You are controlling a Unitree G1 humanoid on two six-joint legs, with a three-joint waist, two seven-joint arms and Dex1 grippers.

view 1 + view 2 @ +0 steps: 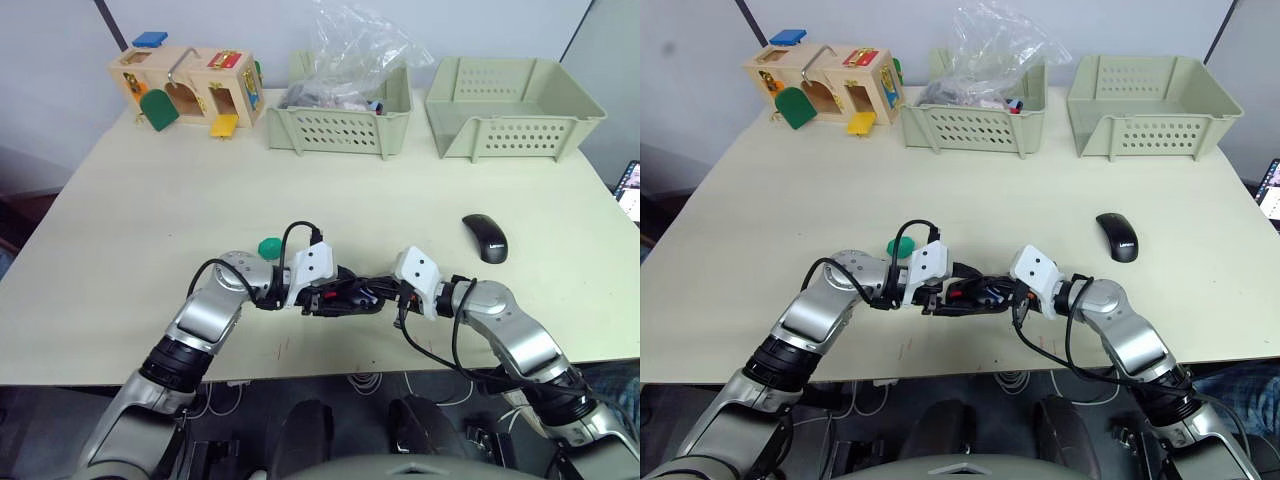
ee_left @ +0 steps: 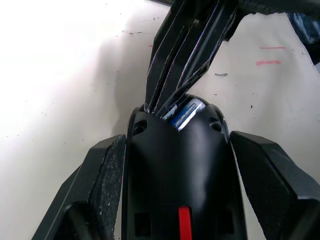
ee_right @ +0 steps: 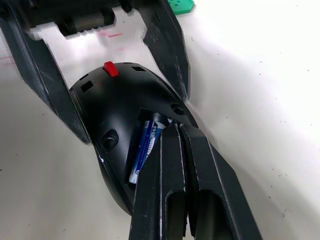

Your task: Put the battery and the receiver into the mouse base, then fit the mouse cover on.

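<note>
The black mouse base (image 1: 345, 297) lies near the table's front edge, inner side up with a red part (image 3: 110, 68) showing. My left gripper (image 2: 179, 140) is shut on the base, one finger on each flank. A blue and silver battery (image 3: 145, 145) lies aslant in the base's compartment. My right gripper (image 3: 170, 127) is shut, and its joined fingertips rest in the compartment against the battery. The glossy mouse cover (image 1: 485, 238) lies apart on the table to the right. The receiver is out of view.
A small green piece (image 1: 268, 246) lies just behind my left wrist. At the back stand a wooden latch box (image 1: 190, 88), a basket (image 1: 340, 130) holding a plastic bag, and a second basket (image 1: 515, 125). The table's front edge runs close under both arms.
</note>
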